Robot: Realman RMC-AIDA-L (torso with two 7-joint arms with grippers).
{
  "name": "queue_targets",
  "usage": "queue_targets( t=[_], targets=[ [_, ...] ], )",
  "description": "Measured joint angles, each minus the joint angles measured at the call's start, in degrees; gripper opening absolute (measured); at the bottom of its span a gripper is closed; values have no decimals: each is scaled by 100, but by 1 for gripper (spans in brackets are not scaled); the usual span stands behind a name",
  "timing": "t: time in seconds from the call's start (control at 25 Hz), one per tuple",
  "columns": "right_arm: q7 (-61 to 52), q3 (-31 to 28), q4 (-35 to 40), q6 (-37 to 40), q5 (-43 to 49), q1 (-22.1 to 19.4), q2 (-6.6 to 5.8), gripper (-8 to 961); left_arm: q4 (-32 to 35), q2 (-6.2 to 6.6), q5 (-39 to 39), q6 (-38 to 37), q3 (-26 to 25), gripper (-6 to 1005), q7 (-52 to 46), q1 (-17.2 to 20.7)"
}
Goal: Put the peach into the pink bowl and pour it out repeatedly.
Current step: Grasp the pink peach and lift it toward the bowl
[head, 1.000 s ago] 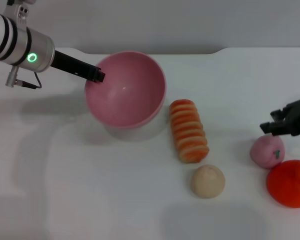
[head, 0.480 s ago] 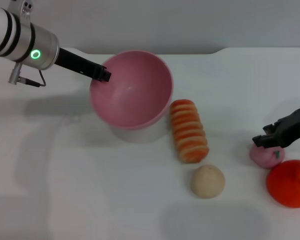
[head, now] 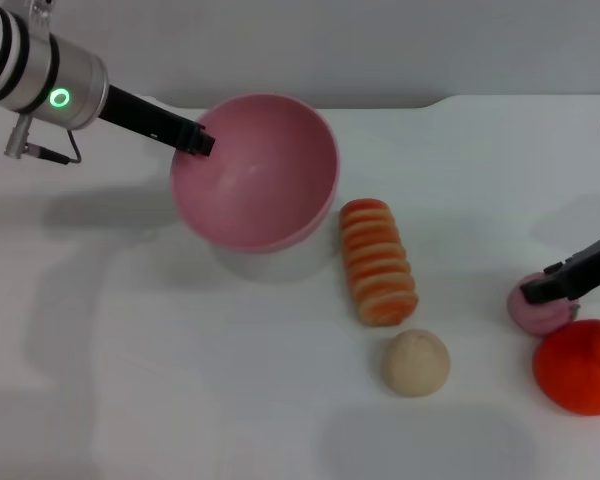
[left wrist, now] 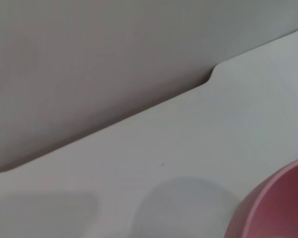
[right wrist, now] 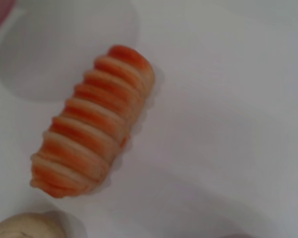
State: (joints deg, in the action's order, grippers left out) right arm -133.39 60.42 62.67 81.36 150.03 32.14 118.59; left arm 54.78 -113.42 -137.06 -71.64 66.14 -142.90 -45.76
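Observation:
The pink bowl (head: 260, 175) hangs tilted above the table at the back left, casting a shadow underneath, and nothing lies inside it. My left gripper (head: 194, 141) is shut on its left rim. A strip of the bowl's rim (left wrist: 275, 206) shows in the left wrist view. Near the right edge of the table the pale pink peach (head: 536, 311) rests on the surface, touching a larger orange-red fruit (head: 580, 366). My right gripper (head: 572, 281) is down on the peach's top and hides part of it.
A striped orange toy (head: 378, 261) (right wrist: 89, 129) lies in the middle of the table, right of the bowl. A beige ball (head: 415, 362) (right wrist: 22, 227) sits just in front of it. The table's back edge has a step (left wrist: 211, 77).
My right gripper has sunk onto the peach and drifted right, now covering more of it. The left arm has shifted the held bowl slightly back and to the left.

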Motion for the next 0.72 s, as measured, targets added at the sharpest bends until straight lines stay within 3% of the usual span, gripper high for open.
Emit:
queue_targets(
  t=[0.24,0.6,0.72],
  targets=[
    [21,203,-31,12,23,-9,-10,373,31,-93,0,134,0,43,9,-21],
    [183,295,148,-32,38,-54,-11,191,14,-147,3,270,-5,43,-54,-26],
    [187,291,509,-32,-37,-96,5,126,13,-173,4,247,-7,43,-106,29]
  ],
)
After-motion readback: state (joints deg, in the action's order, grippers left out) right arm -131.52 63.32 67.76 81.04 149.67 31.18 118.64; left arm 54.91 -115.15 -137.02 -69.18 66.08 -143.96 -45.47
